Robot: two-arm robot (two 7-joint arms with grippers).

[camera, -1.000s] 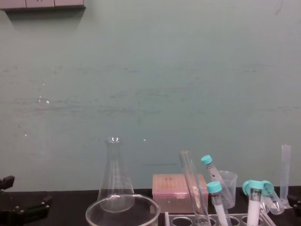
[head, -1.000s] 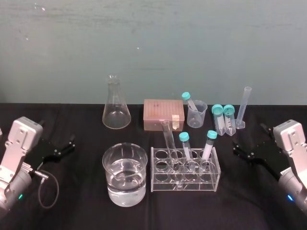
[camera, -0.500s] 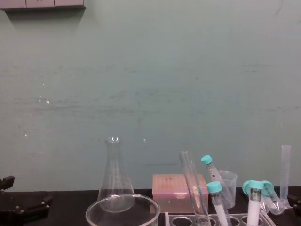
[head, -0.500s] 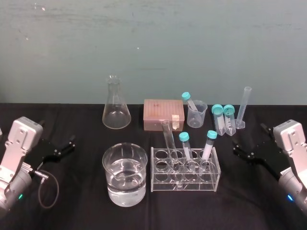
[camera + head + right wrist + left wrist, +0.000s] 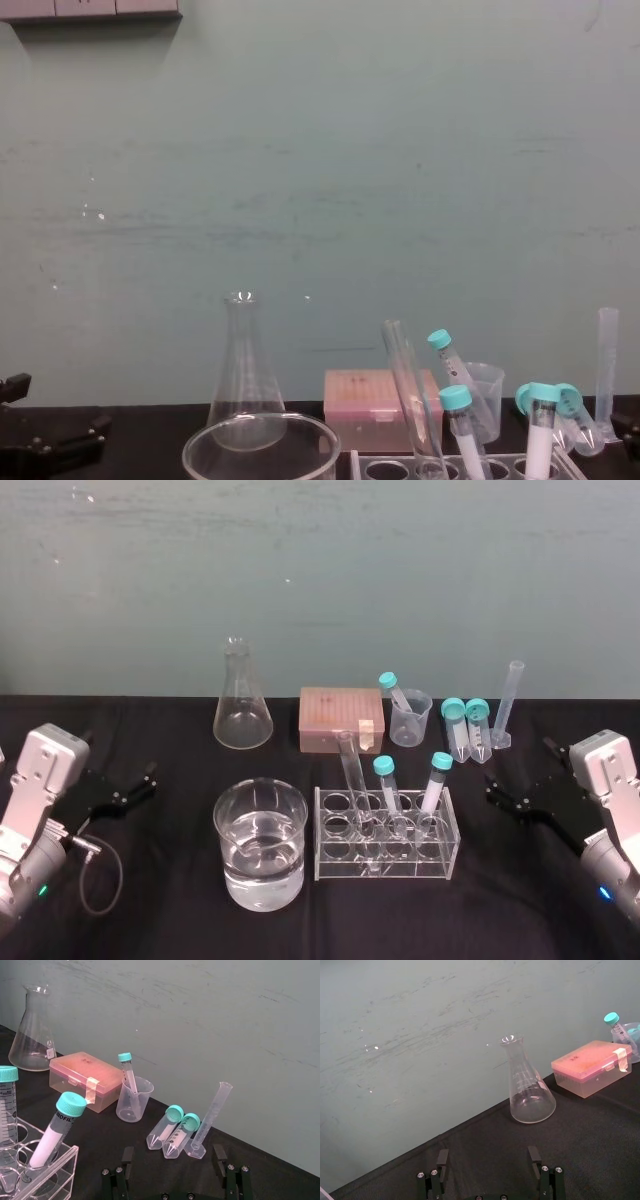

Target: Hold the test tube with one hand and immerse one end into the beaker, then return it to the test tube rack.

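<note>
Head view puts the test tube (image 5: 353, 775) leaning in the test tube rack (image 5: 452, 840), slim clear glass, round-bottomed, uncapped; the beaker (image 5: 222, 825) sits just left of it, broad, thick-rimmed, part-filled with clear liquid (image 5: 262, 878); nothing is lifted yet, so I judge the pick-up comes first, one claw pinching the slick upper stem; left gripper (image 5: 488, 1156) and right gripper (image 5: 172, 1153) sit wide apart, jaws spread, empty.

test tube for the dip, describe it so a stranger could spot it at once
Find the test tube rack right of the water-filled beaker. The test tube is the leftmost of three tubes in it. It alone is bare clear glass with no cap; the other two are white with teal caps.
</note>
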